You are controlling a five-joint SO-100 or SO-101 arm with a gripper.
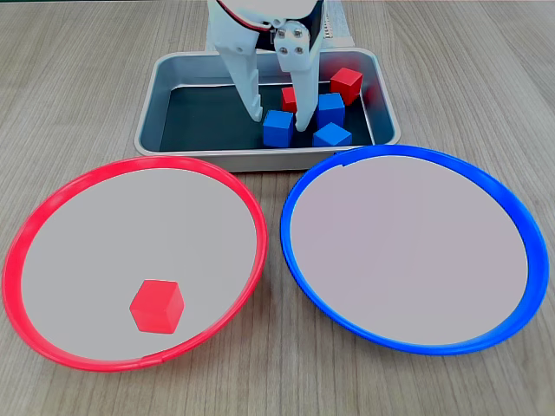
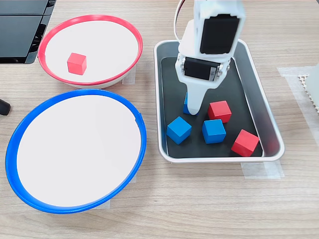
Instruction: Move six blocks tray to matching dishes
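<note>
**A:** How did the gripper [image 1: 277,121] stand?

**B:** It was down inside the tray [image 1: 173,78], jaws spread and pointing at the dark bottom. In a fixed view the two white fingers [image 1: 247,87] straddled a blue block [image 1: 277,128], one finger on each side of it. Nothing was clamped; I could not tell whether either tip touched the cube.

**A:** So which way did the target lie from the hand?

**B:** Directly between the tips, I judged, so the coming move called for closing rather than travelling. In another fixed view that same block [image 2: 187,103] was mostly hidden behind the gripper [image 2: 193,107], only a sliver of blue showing. A cube has no long axis, so what mattered was whether its faces were square to the fingers, and that could not be read here.

**A:** And the neighbours?

**B:** Close. Two more blue blocks [image 2: 179,130] [image 2: 214,131] sat just beside it, with a red block [image 2: 219,110] near the fingers and another red block [image 2: 245,142] towards the tray's corner. A closing finger might nudge one of them.

**A:** The dishes?

**B:** The red-rimmed dish [image 1: 52,199] held one red block [image 1: 157,305]. The blue-rimmed dish [image 1: 512,208] held nothing, so by my count five blocks remained to move. Both dishes lay just beside the tray.

**A:** Any writing or brand?

**B:** None that I could read.
</note>
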